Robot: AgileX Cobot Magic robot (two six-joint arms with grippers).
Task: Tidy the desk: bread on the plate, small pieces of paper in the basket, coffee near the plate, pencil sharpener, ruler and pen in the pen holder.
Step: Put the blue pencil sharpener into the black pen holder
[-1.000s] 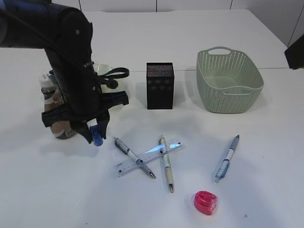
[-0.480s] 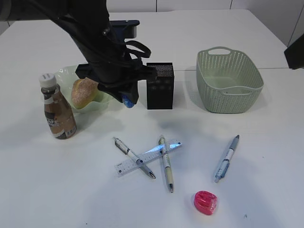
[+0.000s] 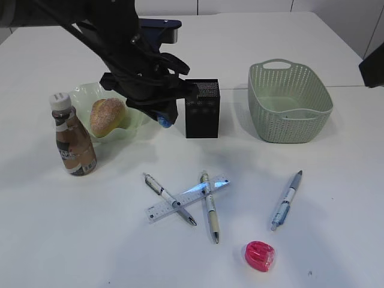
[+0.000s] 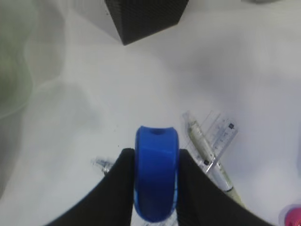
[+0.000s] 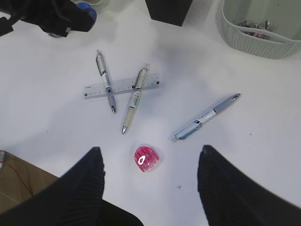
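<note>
My left gripper point(image 3: 162, 119) is shut on a blue pencil sharpener point(image 4: 156, 172), held in the air just left of the black mesh pen holder point(image 3: 202, 111). The bread point(image 3: 108, 116) lies in the pale green plate point(image 3: 81, 96), and the coffee point(image 3: 73, 144) stands beside it. On the desk a clear ruler point(image 3: 162, 208) lies under two pens point(image 3: 210, 207), with a third pen point(image 3: 286, 200) to the right. My right gripper point(image 5: 151, 150) hangs open high above a pink pencil sharpener point(image 5: 148, 159). The basket point(image 3: 290, 111) holds paper pieces point(image 5: 256, 26).
The left arm's dark bulk point(image 3: 120, 42) reaches over the plate and the desk's back left. A dark part of the right arm point(image 3: 373, 66) shows at the right edge. A brown surface point(image 5: 19, 179) lies past the desk's front edge.
The left arm has swung from beside the coffee up and right to the pen holder, carrying the blue sharpener. Bread and plate have come into view. The right arm has not moved.
</note>
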